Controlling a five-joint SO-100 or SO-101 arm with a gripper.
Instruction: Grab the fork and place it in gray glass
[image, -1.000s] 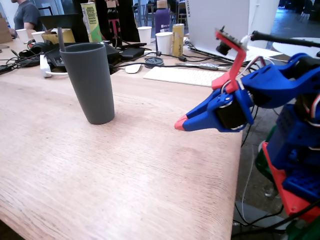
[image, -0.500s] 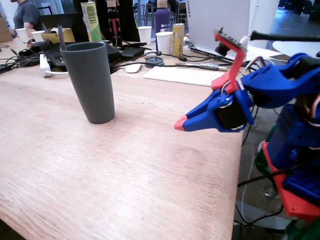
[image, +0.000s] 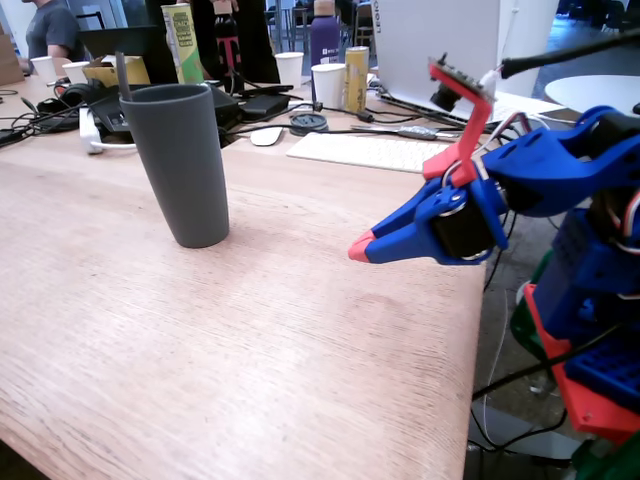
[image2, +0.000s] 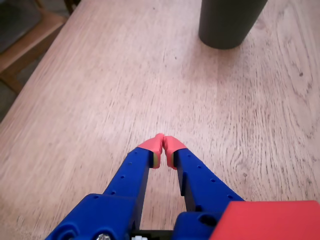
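- Nothing on the bench has moved since the earlier frames: the arm, the tool and the glass sit as they did; only a dark cable at the top right edge of the fixed view has lifted a little.
- Fixed view: the tool (image: 357, 247) hangs above the bench (image: 250, 340), its red tips together and empty, well apart from the gray glass (image: 181, 165), which stands upright. A thin dark rod shows at the glass's far rim; I cannot tell whether it is in the glass or behind it. No fork is visible on the wood.
- Wrist view: the red tips of the tool (image2: 163, 144) touch each other over bare wood, and the base of the gray glass (image2: 227, 22) is ahead, slightly right.
- With the fork out of sight, the step in hand looks like finding it. To do that well, part the tips before descending, approach the handle across its width, and grip the wrapped part.
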